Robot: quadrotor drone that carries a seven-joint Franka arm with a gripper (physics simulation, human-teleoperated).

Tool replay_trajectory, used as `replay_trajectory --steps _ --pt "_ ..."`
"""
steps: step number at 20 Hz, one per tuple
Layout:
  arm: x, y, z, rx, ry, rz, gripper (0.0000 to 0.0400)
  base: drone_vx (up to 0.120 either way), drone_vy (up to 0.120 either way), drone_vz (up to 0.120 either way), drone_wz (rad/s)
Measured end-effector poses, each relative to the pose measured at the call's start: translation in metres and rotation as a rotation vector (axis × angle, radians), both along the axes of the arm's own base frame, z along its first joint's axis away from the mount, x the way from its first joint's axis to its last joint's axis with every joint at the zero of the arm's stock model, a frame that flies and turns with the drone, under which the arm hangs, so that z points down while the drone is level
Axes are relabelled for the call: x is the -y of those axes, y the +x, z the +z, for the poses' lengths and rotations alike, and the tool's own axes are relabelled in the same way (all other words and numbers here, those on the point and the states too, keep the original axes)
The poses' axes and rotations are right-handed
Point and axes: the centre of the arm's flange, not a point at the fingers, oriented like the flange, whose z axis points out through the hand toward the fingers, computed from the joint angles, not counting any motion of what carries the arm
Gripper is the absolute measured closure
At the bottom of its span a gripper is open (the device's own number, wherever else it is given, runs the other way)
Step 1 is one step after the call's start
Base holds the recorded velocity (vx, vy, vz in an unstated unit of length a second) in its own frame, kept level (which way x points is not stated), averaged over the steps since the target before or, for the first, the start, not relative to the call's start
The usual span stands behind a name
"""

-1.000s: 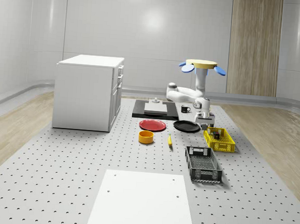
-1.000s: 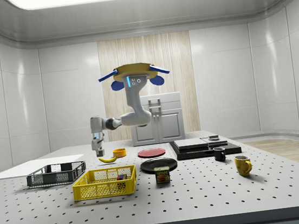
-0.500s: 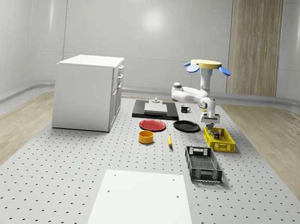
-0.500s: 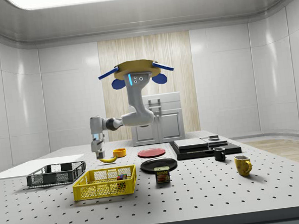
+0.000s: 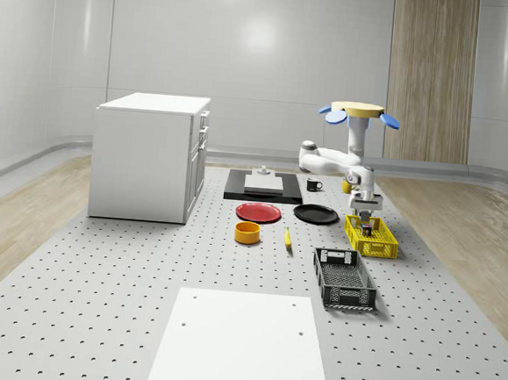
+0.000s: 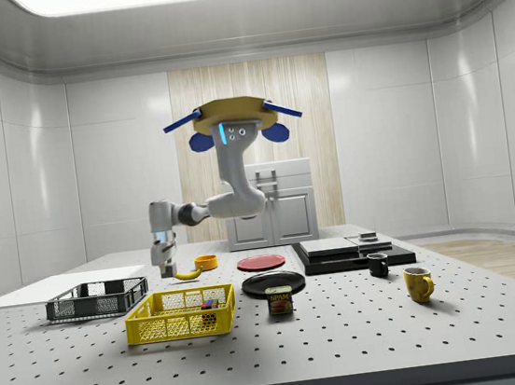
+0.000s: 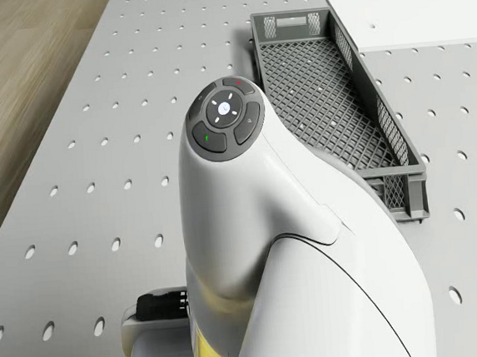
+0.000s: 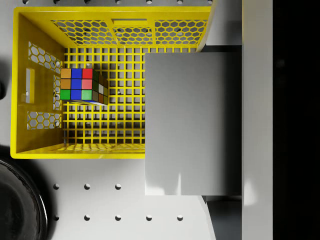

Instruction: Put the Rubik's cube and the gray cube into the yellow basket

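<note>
Rubik's cube point(image 8: 81, 86), multicoloured, in yellow basket point(image 8: 39, 150)

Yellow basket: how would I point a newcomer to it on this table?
Start at the white cabinet and cross the table to the whole-scene view's right. Just past the black plate sits the yellow basket, below the gripper. Its grey mesh neighbour is empty; this basket holds a Rubik's cube.
</note>
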Motion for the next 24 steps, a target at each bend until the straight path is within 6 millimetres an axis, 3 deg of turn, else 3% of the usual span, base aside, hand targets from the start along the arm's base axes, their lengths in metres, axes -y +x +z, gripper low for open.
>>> replay_trajectory --steps 10,24 --pt "0.0000 0.0000 0.0000 0.000 0.000 0.000 0.0149 0.000 0.116 -0.012 0.000" --pt "0.0000 0.0000 0.0000 0.000 0.000 0.000 0.0149 0.000 0.000 -0.120 0.000"
